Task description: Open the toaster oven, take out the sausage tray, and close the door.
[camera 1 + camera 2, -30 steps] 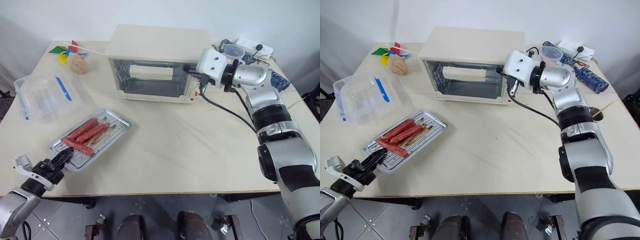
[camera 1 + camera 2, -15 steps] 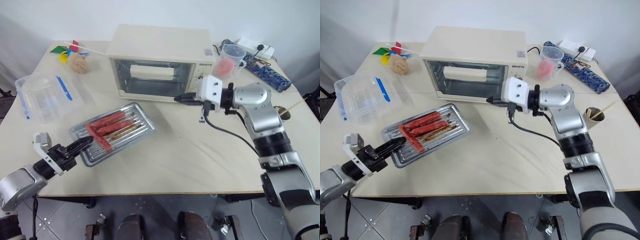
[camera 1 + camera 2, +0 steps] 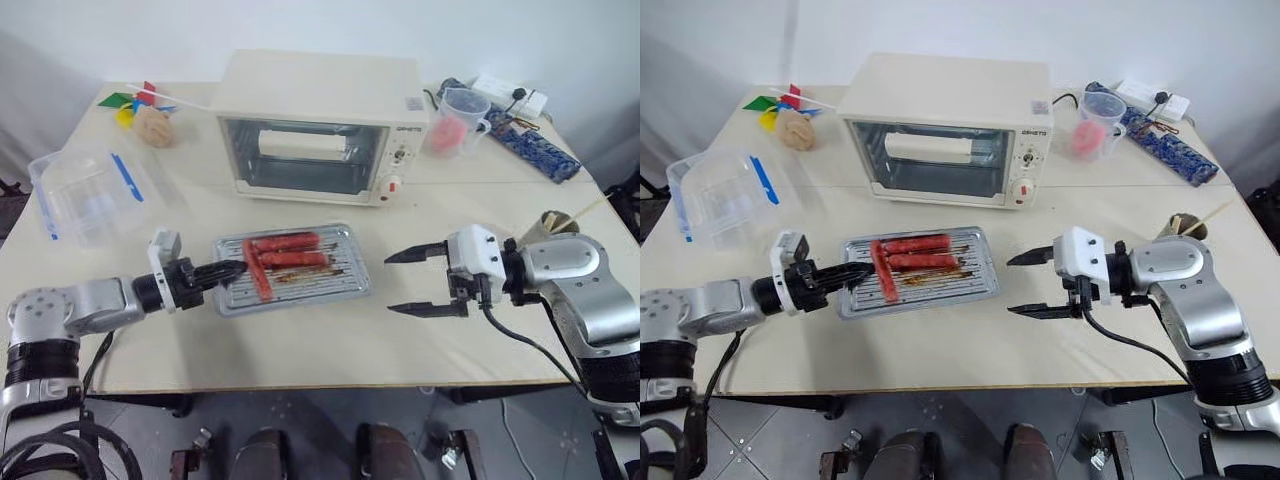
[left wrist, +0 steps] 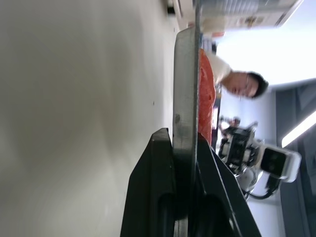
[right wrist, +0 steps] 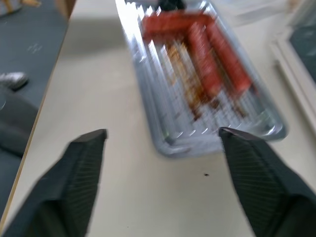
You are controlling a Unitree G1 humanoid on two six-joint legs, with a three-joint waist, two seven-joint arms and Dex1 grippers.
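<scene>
The cream-white toaster oven (image 3: pixel 320 110) stands at the back of the table with its glass door (image 3: pixel 300 158) closed. In front of it, at the table's middle, is the silver sausage tray (image 3: pixel 330 285) with three red sausages (image 3: pixel 288 243) on its wire rack. My left gripper (image 3: pixel 225 272) is shut on the tray's left rim. The left wrist view shows both fingers (image 4: pixel 153 187) clamped on the rim (image 4: pixel 186 98). My right gripper (image 3: pixel 392 283) hangs wide open just right of the tray, apart from it. In the right wrist view the tray (image 5: pixel 163 128) lies beyond the spread fingers (image 5: pixel 81 173).
A clear plastic box with blue clips (image 3: pixel 90 190) sits at the left. A coloured pinwheel (image 3: pixel 135 100) and a beige lump (image 3: pixel 152 126) lie at the back left. A measuring cup (image 3: pixel 458 118), power strip (image 3: pixel 510 95) and blue pouch (image 3: pixel 535 145) are at the back right. A person (image 4: pixel 242 84) is in the background.
My left gripper has carried the tray rightward from the table's front left to the middle, before the oven. My right gripper has drawn back from the oven's side and opened.
</scene>
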